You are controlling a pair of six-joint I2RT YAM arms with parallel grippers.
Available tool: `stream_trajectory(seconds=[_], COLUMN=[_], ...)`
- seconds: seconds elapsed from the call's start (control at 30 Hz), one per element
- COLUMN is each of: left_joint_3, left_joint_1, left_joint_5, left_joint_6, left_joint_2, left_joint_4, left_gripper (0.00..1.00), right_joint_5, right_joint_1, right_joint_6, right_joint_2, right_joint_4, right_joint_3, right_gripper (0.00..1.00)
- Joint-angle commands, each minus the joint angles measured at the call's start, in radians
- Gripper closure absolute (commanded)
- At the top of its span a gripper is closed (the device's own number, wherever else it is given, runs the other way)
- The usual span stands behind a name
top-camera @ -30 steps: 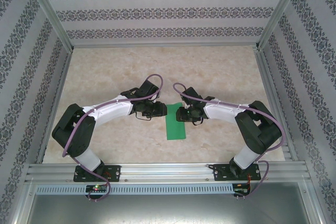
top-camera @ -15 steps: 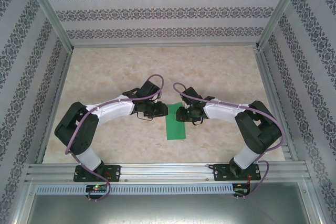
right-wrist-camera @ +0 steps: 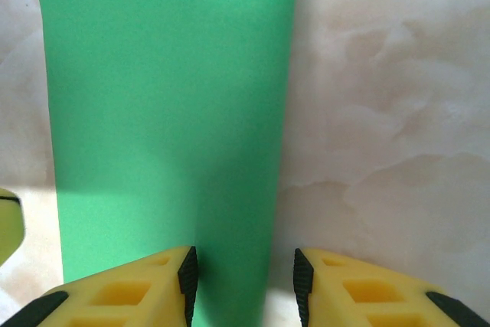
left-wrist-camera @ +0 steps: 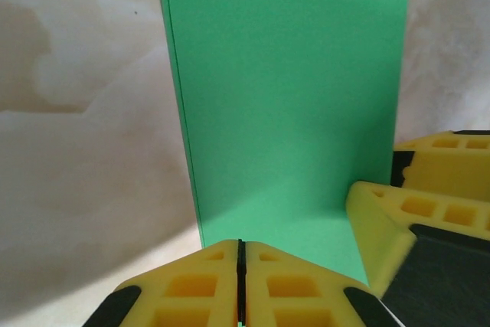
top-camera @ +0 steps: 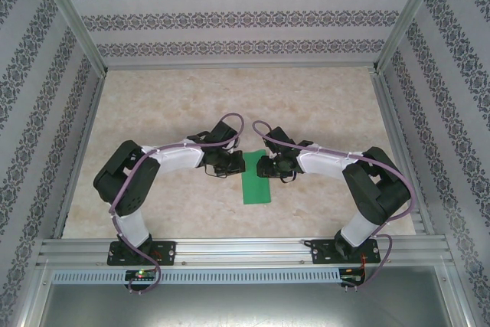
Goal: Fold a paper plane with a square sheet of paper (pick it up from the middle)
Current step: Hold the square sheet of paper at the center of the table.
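Green sheet [top-camera: 257, 185] folded on worktop [top-camera: 191, 105]; I see left jaws together at edge, right jaws apart astride opposite edge.

The thin bright green sheet of paper [top-camera: 257, 181], folded to a narrow rectangle, lies flat on the pale marbled worktop [top-camera: 191, 105], midway from left to right and a little toward the near edge. The left gripper [top-camera: 234, 163] sits at its left long edge and the right gripper [top-camera: 266, 166] at its right long edge, facing each other across the sheet's far half.
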Motion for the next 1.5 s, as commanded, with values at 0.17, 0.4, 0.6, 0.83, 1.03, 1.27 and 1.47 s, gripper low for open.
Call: stream_trajectory(seconds=[0.17,0.4,0.6,0.83,1.03,1.27,1.47], left_joint_3=[0.030,0.030,0.027,0.021,0.030,0.041,0.049], left_joint_1=[-0.025,-0.029,-0.032,-0.034,-0.034,-0.035,-0.035], left_joint_5=[0.022,0.020,-0.004,-0.031,-0.074,-0.084,-0.084], left_joint_6=[-0.017,-0.016,0.007,0.041,0.080,0.102,0.114], left_joint_2=[0.026,0.050,0.057,0.091,0.110,0.143,0.161], left_joint_4=[0.068,0.071,0.035,-0.013,-0.069,-0.084,-0.094], left_gripper=[0.89,0.89,0.90,0.90,0.90,0.90,0.89], right_joint_5=[-0.037,-0.042,-0.043,-0.044,-0.039,-0.042,-0.095], right_joint_1=[0.026,0.027,0.029,0.027,0.024,0.007,-0.036], right_joint_6=[-0.005,-0.003,-0.005,-0.005,-0.004,-0.017,-0.020], right_joint_2=[0.045,0.044,0.044,0.040,0.009,-0.066,-0.186], right_joint_4=[0.084,0.086,0.086,0.085,0.069,0.033,0.036], right_joint_3=[-0.009,-0.010,-0.005,0.001,0.004,0.002,-0.038], right_gripper=[0.59,0.59,0.59,0.59,0.57,0.47,0.46])
